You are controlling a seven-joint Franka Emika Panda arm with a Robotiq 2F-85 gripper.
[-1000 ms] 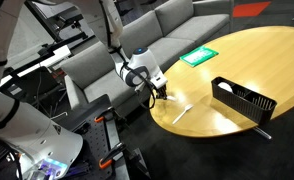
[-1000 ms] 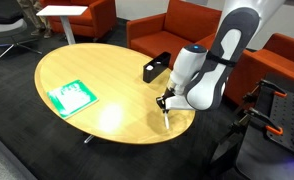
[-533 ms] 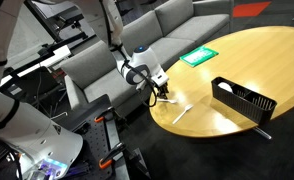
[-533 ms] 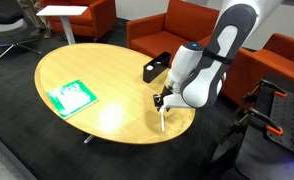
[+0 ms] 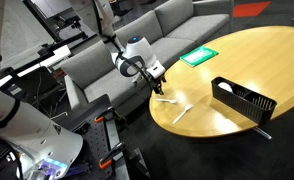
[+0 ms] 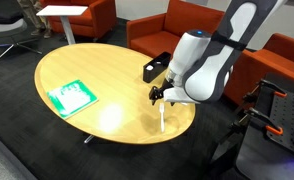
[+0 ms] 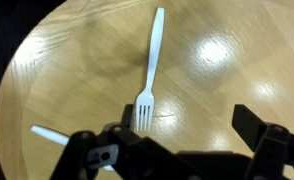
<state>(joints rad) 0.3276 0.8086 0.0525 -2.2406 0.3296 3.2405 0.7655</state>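
Pincer: the gripper (image 5: 158,88) stood with its jaws spread wide and nothing between them; in the wrist view the two fingers (image 7: 255,128) framed the fork lying on the tabletop.
Change: a second before, the jaws had been closed low over the table edge; they had since parted fully and the wrist had lifted a little.
Fork: the white plastic fork (image 7: 150,70) lay flat on the wood, tines toward the gripper and handle pointing away, just below the open jaws and touching neither finger.
Meaning: the fork was judged to have been let go and to rest on its own, so the release looked complete.
Neighbour: the end of a second white utensil (image 7: 45,133) lay near the fork, apart from it, toward the table rim.
Table: the oval wooden table (image 5: 249,48) carried the fork close to its near edge.
Surroundings: a black tray (image 5: 244,97) and a green packet (image 5: 198,56) sat well apart from the fork.
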